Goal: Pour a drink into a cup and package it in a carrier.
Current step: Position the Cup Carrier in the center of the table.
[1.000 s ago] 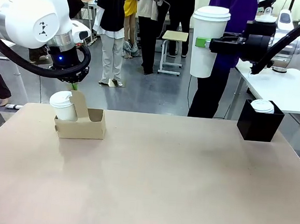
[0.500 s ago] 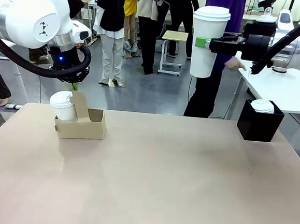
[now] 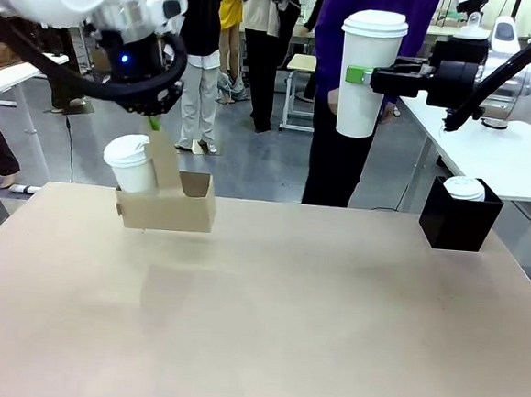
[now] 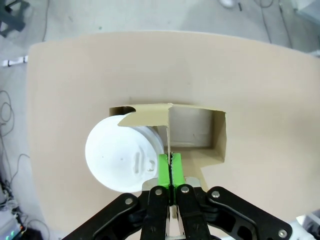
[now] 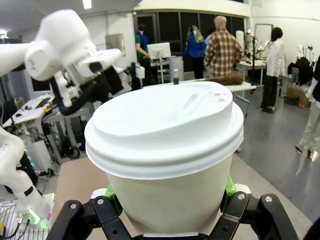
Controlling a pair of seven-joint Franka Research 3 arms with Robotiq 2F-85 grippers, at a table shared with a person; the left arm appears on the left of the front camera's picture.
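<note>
The left gripper (image 3: 154,123) was pinched tight on the thin upright handle of the brown carrier (image 3: 167,212), at about ten o'clock on the table (image 3: 310,331); the carrier looked to hang a little above the table top, with a faint shadow under it; a short cup (image 3: 132,165) with a white lid stood in the carrier, on the nine o'clock side of the handle.

From the left wrist camera, the left gripper (image 4: 170,172) had its green pads pressed almost together with only the card handle between them; the short cup (image 4: 122,159) sat at nine o'clock from the pads, and the other pocket of the carrier (image 4: 216,135) lay at about one o'clock.

The right gripper (image 3: 362,76) reached in from three o'clock, high in the air; its jaws were spread wide and hugged the tall white cup (image 3: 374,51), which stood upright with its lid on; from the right wrist camera, green pads touched the tall white cup (image 5: 165,165) at nine and three o'clock.

A black box (image 3: 458,225) sat at two o'clock on the table; a person (image 3: 331,47) in purple stood behind the tall white cup.
</note>
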